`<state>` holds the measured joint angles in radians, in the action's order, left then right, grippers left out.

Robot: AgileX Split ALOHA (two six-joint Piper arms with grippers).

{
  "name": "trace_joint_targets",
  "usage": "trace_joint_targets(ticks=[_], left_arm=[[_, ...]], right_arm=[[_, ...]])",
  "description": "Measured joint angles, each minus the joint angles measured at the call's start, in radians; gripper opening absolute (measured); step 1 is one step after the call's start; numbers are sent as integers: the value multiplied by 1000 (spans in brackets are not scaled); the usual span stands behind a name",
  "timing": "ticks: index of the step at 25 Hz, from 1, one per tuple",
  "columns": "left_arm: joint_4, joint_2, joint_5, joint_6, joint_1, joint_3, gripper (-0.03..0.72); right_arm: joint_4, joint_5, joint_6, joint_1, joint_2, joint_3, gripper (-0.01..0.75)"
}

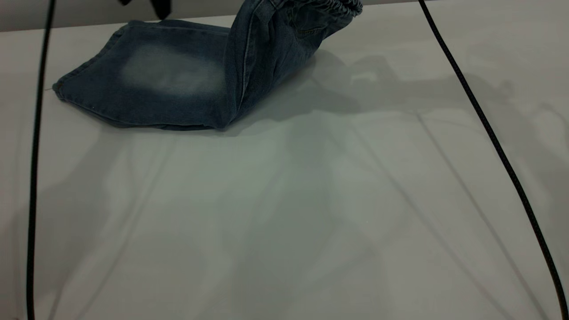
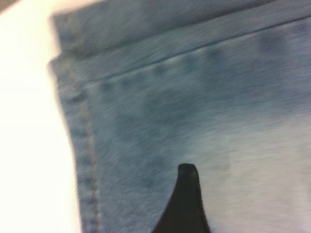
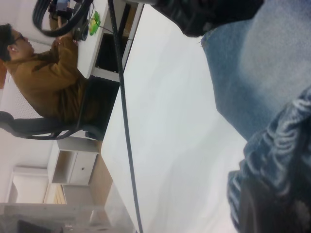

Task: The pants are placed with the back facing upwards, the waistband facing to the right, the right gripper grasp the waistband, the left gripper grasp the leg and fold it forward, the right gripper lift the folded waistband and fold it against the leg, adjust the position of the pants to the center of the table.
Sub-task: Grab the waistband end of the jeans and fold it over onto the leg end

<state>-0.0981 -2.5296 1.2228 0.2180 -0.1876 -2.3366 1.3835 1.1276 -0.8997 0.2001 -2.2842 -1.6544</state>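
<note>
Where the exterior view looks down on the table (image 1: 311,213), the pants (image 1: 178,84) lie near its far edge, left of the middle. They are dark faded blue denim, folded lengthwise, with a pale bleached patch on the flat leg section that points toward the left edge. The waistband (image 1: 329,6), gathered and ruffled, is raised off the surface at the top of the view, so the cloth climbs from a crease near the middle of the garment up to the right. What holds it lies outside this view. A dark tip of the left gripper (image 1: 161,8) shows just above the far edge of the flat leg section; its jaws cannot be judged here. Two black cables (image 1: 489,133) cross the table.

From the left wrist view, one black fingertip (image 2: 187,194) hovers over pale denim near a stitched hem; whether the jaws are spread or closed cannot be told.

From the right wrist view, the right gripper (image 3: 267,204) pinches the ruffled waistband, dark jaw pressed on the gathers. Beyond the table, a person (image 3: 43,73) sits at a desk.
</note>
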Motion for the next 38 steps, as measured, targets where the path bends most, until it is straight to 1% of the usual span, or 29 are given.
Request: trace_joint_targets(ticks=[4, 7, 19, 26, 29, 34, 38], left_arm=[[33, -5, 0, -7, 54, 1, 581], [69, -29, -1, -7, 78, 2, 581], [76, -157, -10, -18, 85, 2, 581], [78, -165, -6, -19, 85, 0, 581], [81, -165, -5, -19, 85, 0, 581], [88, -165, -1, -18, 85, 0, 581], [98, -165, -1, -18, 85, 0, 581]], right_arm=[[3, -2, 0, 0, 0, 0, 22], [3, -1, 0, 0, 0, 0, 22], [3, 2, 2, 0, 1, 0, 22], [40, 21, 3, 3, 1, -1, 22], [44, 34, 12, 20, 0, -23, 22], [13, 16, 58, 91, 0, -95, 22], [-17, -59, 91, 144, 0, -122, 22]])
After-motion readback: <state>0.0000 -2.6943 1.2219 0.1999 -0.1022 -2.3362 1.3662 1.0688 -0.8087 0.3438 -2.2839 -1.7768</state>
